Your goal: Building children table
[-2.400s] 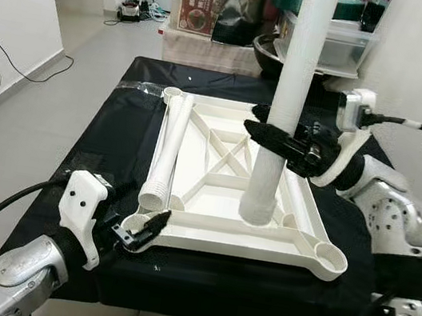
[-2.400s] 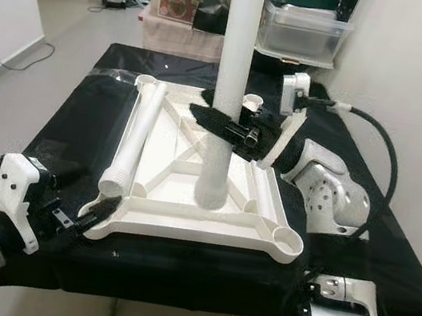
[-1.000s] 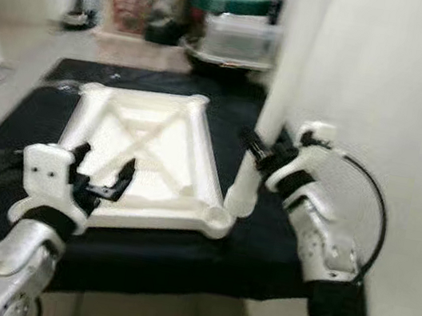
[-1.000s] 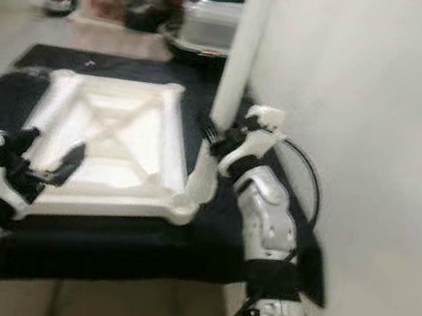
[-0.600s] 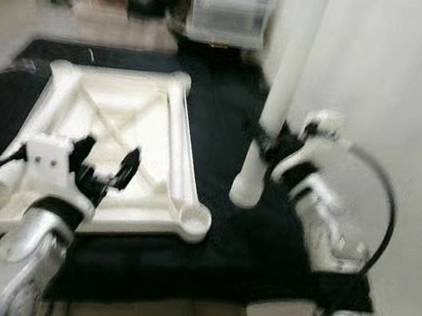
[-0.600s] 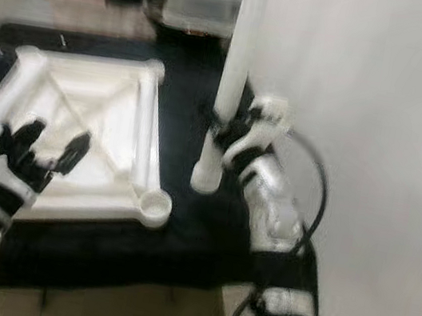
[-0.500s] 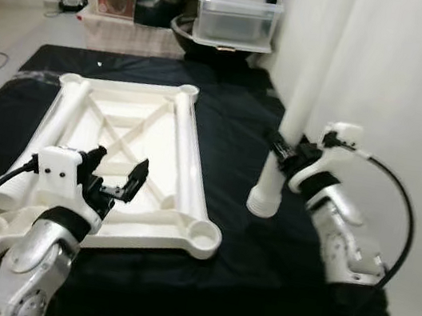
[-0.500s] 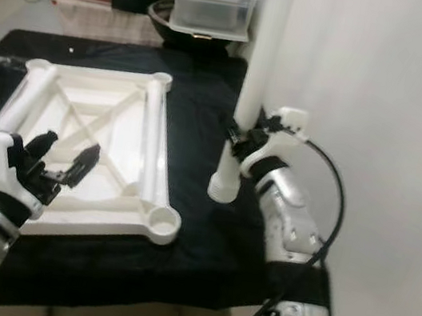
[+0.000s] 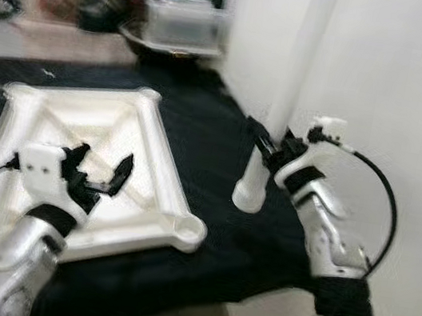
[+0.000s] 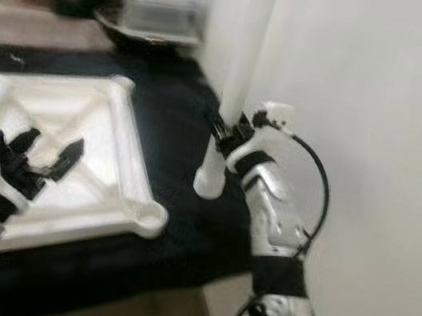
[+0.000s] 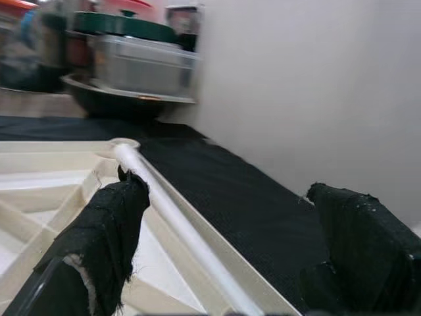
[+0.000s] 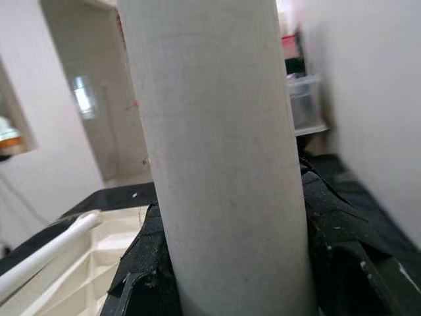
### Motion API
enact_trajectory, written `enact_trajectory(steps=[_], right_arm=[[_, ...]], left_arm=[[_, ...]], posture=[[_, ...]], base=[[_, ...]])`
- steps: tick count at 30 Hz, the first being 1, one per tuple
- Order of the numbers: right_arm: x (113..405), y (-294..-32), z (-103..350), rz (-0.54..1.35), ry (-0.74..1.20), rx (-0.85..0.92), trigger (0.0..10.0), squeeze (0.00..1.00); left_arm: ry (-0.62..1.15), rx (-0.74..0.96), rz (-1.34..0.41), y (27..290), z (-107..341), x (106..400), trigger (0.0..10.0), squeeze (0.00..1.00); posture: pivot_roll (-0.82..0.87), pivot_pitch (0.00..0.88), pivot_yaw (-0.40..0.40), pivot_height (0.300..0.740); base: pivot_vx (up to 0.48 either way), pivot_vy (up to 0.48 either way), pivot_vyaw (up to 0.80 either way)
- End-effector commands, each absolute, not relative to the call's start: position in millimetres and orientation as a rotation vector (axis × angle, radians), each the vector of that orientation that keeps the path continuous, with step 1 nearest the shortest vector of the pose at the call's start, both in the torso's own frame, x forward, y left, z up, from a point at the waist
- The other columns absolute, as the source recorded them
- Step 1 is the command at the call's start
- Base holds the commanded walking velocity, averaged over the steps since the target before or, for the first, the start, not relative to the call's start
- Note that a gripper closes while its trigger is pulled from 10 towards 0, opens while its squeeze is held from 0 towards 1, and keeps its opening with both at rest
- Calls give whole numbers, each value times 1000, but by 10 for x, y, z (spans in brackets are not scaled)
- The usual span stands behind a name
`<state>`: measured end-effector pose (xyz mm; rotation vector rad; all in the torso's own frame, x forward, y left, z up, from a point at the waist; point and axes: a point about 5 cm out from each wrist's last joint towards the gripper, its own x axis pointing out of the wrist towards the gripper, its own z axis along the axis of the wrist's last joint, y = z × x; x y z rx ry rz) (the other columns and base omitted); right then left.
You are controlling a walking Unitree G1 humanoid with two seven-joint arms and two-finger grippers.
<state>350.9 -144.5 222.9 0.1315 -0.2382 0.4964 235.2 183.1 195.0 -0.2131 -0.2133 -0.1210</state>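
We are holding leg [image 9: 286, 98] upright, right gripper [image 9: 271, 151] squeezing it, foot over black cloth [image 9: 222, 140] beside tabletop [image 9: 150, 136]. Left gripper [image 9: 99, 174] hovering spread wide over tabletop, gripping nothing. Step: fitting leg. Next, we think: line foot over corner socket [image 9: 186, 233], push in.

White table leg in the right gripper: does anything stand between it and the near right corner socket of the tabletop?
Nothing visible does. The right gripper holds the table leg upright, off the tabletop's right side; bare black cloth separates its foot from the empty corner socket.
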Motion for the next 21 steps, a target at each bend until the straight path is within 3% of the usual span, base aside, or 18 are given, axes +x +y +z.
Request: enact_trajectory(steps=[1,10,19,21], right_arm=[[3485,-1373,2251,544,-247,155,10000,0],[3483,-1349,2263,590,-256,113,10000,0],[3494,-1302,2283,608,-265,112,10000,0],[3476,-1260,2265,628,-264,113,10000,0]], left_arm=[[-201,-194,-119,1856,1940,2350,10000,0],[-176,-186,-129,1841,1914,2342,10000,0],[-173,-180,-134,1823,1910,2335,10000,0],[-180,-179,-136,1816,1916,2336,10000,0]], posture=[[83,0,-70,740],[89,0,-74,740],[100,0,-74,740],[101,0,-67,740]], base=[[0,0,0],[0,0,0],[0,470,0],[0,0,0]])
